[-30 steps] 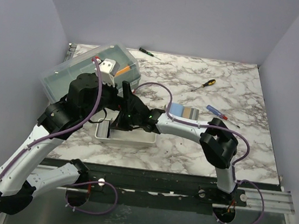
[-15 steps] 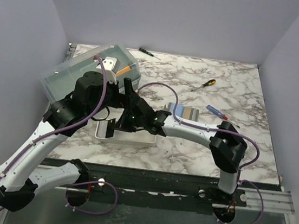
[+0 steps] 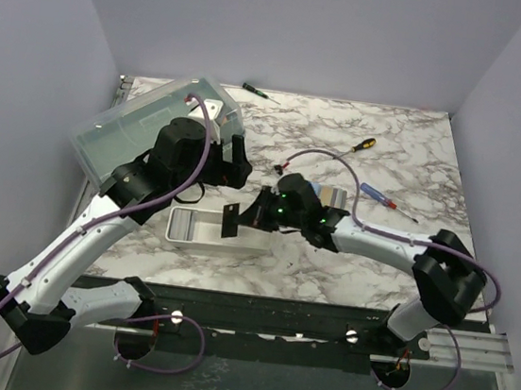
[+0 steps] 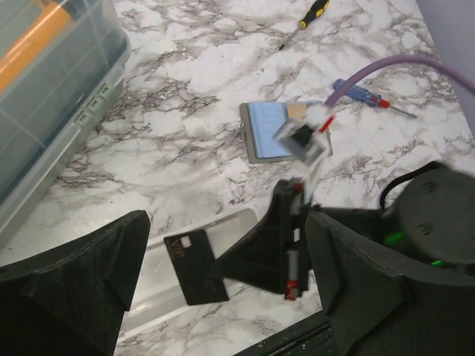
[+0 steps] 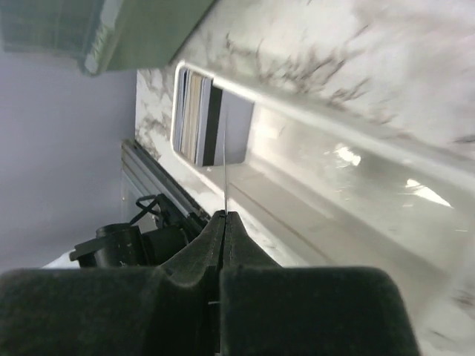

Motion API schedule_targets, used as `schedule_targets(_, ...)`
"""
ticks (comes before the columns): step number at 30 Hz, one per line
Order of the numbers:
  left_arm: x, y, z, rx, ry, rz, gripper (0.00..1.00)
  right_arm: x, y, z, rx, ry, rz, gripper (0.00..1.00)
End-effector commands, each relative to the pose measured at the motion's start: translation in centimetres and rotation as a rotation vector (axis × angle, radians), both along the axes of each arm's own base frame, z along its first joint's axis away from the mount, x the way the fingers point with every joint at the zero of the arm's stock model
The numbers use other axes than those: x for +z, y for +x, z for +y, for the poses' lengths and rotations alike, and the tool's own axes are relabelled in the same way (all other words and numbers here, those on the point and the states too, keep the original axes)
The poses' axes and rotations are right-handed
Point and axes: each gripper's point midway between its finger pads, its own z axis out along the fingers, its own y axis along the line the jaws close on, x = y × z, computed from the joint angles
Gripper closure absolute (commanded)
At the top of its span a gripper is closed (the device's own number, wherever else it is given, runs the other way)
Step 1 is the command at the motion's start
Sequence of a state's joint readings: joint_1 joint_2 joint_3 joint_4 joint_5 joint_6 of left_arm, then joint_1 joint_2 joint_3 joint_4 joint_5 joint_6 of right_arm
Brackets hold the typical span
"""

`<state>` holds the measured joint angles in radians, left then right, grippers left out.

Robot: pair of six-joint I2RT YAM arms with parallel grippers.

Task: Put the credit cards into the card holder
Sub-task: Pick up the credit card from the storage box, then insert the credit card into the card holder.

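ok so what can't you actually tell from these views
- card holder: top view, the right arm covers most of it
- credit cards in the white tray: right wrist view, edge-on and blurred, no count possible
- print on the held card: left wrist view, too small

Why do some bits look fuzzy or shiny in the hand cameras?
Left wrist view: the white plug looks smeared, probably from moving, and the left fingers are soft. Right wrist view: glare spots shine on the tray, and the right fingers are out of focus.
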<state>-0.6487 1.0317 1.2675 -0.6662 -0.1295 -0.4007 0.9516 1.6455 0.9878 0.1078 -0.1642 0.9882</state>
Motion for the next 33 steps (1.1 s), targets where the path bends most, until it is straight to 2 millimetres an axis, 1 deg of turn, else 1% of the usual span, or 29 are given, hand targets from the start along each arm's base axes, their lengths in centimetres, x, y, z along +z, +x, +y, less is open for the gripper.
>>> schedule_targets(1,-0.7,1.2,-2.5,-0.073,-0.043,0.053,0.06,3.7,2.9,-5.4,-0.024,0.111,-0.136,1.00)
schedule_targets(4,-2.0,2.2,-4.3,-0.145,-0.118,0.122,0.06,3.8,4.9,-11.1,-0.068,0.128,-0.154,1.00)
schedule_targets(6,-3.0,3.0,-5.6,-0.206,-0.192,0.179,0.06,4.5,6.1,-14.5,-0.072,0.149,-0.185,1.00)
schedule_targets(7,-3.6,3.2,-6.5,-0.249,-0.230,0.204,0.06,4.7,6.4,-16.0,-0.064,0.158,-0.198,1.00)
schedule_targets(8,-4.1,3.3,-7.4,-0.287,-0.270,0.233,0.07,4.7,6.9,-17.6,-0.071,0.156,-0.195,1.00)
schedule_targets(11,-5.9,3.9,-10.2,-0.381,-0.402,0.350,0.08,5.5,7.6,-21.0,-0.064,0.199,-0.204,1.00)
schedule_targets(13,-7.1,4.4,-11.9,-0.422,-0.481,0.412,0.13,6.2,7.7,-22.4,-0.046,0.240,-0.226,1.00)
schedule_targets(15,-7.5,5.0,-13.3,-0.466,-0.580,0.435,0.23,6.7,7.5,-23.0,-0.009,0.279,-0.241,1.00)
schedule_targets(16,-7.7,5.2,-13.9,-0.489,-0.624,0.443,0.26,6.8,7.4,-23.2,0.008,0.292,-0.244,1.00)
schedule_targets(17,-7.8,5.4,-14.4,-0.506,-0.663,0.453,0.27,6.8,7.3,-23.2,0.021,0.301,-0.243,1.00)
schedule_targets(19,-8.4,6.0,-15.4,-0.535,-0.711,0.469,0.27,6.8,7.4,-23.2,0.035,0.315,-0.240,1.00)
schedule_targets(24,-10.4,6.8,-16.4,-0.531,-0.724,0.479,0.25,7.2,7.5,-23.0,0.053,0.367,-0.239,1.00)
schedule_targets(27,-10.6,6.8,-17.1,-0.555,-0.788,0.496,0.26,7.3,7.7,-22.9,0.074,0.385,-0.242,1.00)
schedule_targets(29,-9.8,6.6,-17.7,-0.605,-0.849,0.473,0.31,7.1,8.0,-22.8,0.077,0.386,-0.234,1.00)
schedule_targets(33,-10.0,6.6,-18.6,-0.632,-0.916,0.491,0.45,6.8,8.7,-22.9,0.067,0.385,-0.225,1.00)
